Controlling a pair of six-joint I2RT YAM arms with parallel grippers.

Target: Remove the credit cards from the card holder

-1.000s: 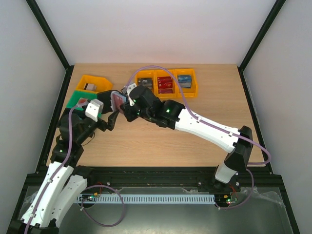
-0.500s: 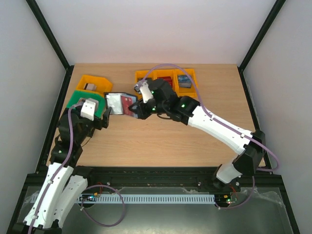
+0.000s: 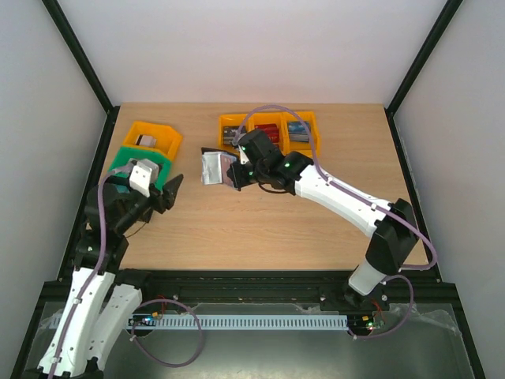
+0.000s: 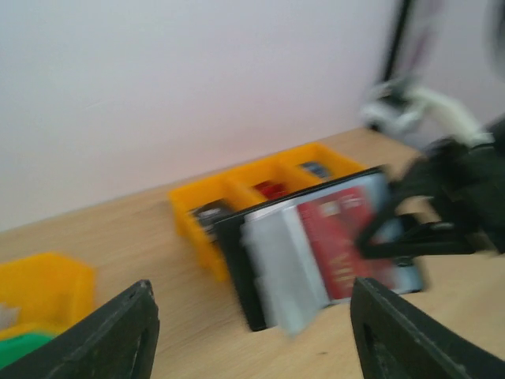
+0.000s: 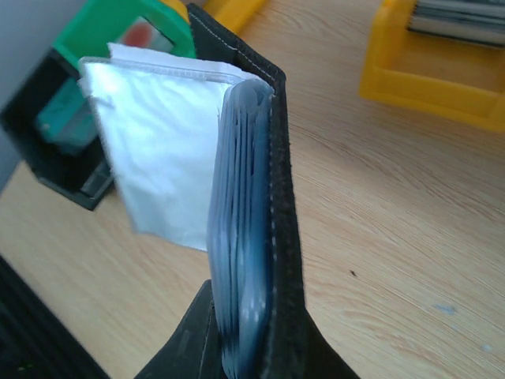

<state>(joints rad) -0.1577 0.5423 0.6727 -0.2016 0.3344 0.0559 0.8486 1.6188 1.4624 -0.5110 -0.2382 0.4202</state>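
Room: we see white walls (image 3: pixel 237 47), a black frame and a pale wooden table (image 3: pixel 260 229).
Left edge: a yellow bin (image 3: pixel 162 134) and a green bin (image 3: pixel 130 158) sit side by side.
Left end effector (image 3: pixel 168 195): released, fingers spread, empty, just beside the green bin.
Card holder (image 3: pixel 213 167): held above the table's middle, folded open, with a red credit card (image 4: pixel 339 237) showing inside.
Right end effector (image 3: pixel 237 175): clenched on the card holder.
Behind: we note an orange three-compartment bin (image 3: pixel 313 134).
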